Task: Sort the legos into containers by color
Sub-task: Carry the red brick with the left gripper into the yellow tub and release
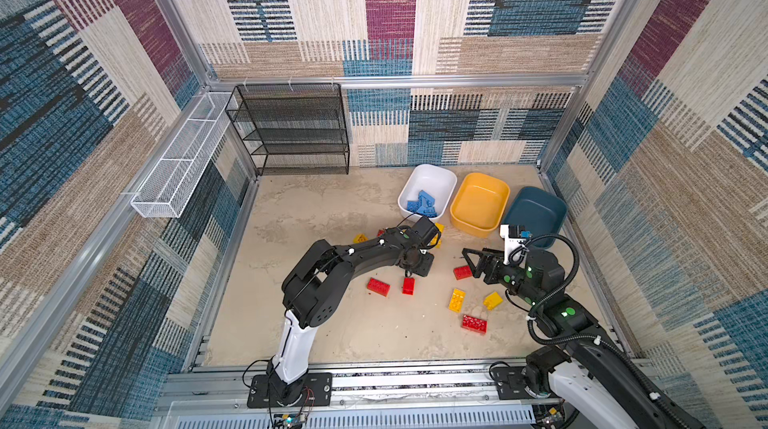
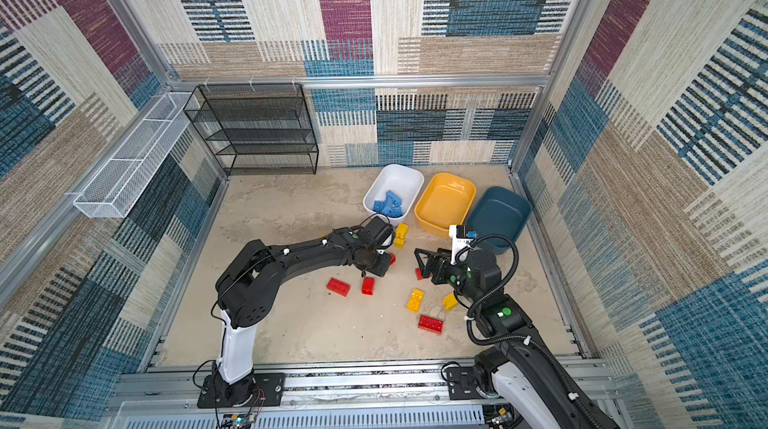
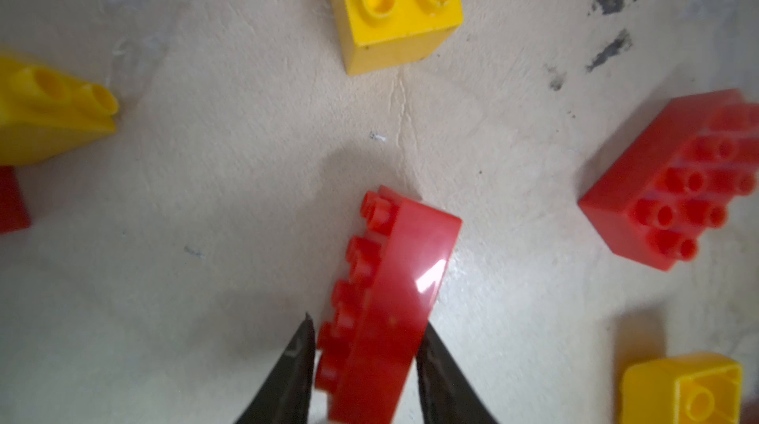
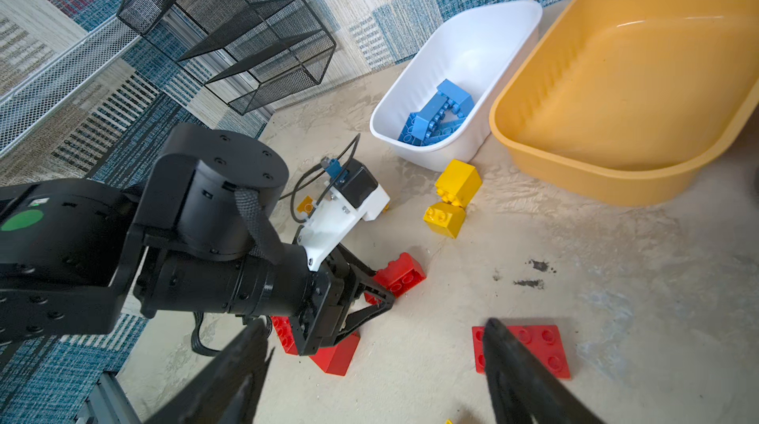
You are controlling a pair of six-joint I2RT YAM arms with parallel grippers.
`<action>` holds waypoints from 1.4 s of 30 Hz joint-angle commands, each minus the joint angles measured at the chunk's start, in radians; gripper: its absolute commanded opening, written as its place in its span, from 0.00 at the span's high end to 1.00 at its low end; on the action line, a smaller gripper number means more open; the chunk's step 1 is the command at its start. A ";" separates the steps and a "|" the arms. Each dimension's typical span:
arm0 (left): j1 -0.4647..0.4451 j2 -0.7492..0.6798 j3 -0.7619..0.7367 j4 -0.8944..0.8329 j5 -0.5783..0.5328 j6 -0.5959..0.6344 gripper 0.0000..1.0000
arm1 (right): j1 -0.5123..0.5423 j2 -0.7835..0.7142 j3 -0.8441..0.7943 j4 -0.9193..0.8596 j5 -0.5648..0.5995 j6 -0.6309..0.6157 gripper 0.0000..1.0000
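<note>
Fingertips of your left end effector (image 3: 366, 325) press on both faces of a red brick (image 3: 388, 290), so you have it pinched at one end. That brick is turned on its side, studs pointing sideways. Whether it rests on the counter (image 1: 332, 323) or hangs just above it cannot be told. In both top views it sits near the middle of the counter, just beside a second red brick (image 1: 378, 286).

Your right end effector (image 1: 468, 263) stands wide and holds nothing. It hovers over a third red brick (image 1: 460, 273), which lies flat.

Along the far right of the counter you have the white tub (image 1: 436, 181), the yellow-orange tub (image 1: 478, 202) and the teal tub (image 1: 536, 208) side by side. Blue bricks (image 1: 423, 203) are piled in the white tub. Two yellow bricks (image 4: 454, 200) lie touching each other just in front of it. Nearer your right arm lie a flat yellow brick (image 1: 457, 300), a sloped yellow brick (image 1: 493, 300) and a fourth red brick (image 1: 474, 324).
</note>
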 commanded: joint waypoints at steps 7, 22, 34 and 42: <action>0.001 0.015 0.035 -0.017 -0.004 0.023 0.72 | 0.000 -0.004 -0.014 0.044 -0.026 0.017 0.17; 0.000 0.020 0.285 -0.097 0.050 0.086 0.74 | 0.000 -0.078 0.032 0.140 -0.170 0.048 0.16; 0.003 0.417 0.956 -0.260 0.132 0.110 0.74 | 0.001 -0.089 0.091 0.123 -0.210 0.018 0.16; 0.033 0.571 1.127 -0.178 0.171 0.012 0.72 | 0.000 -0.099 0.117 0.102 -0.180 0.006 0.16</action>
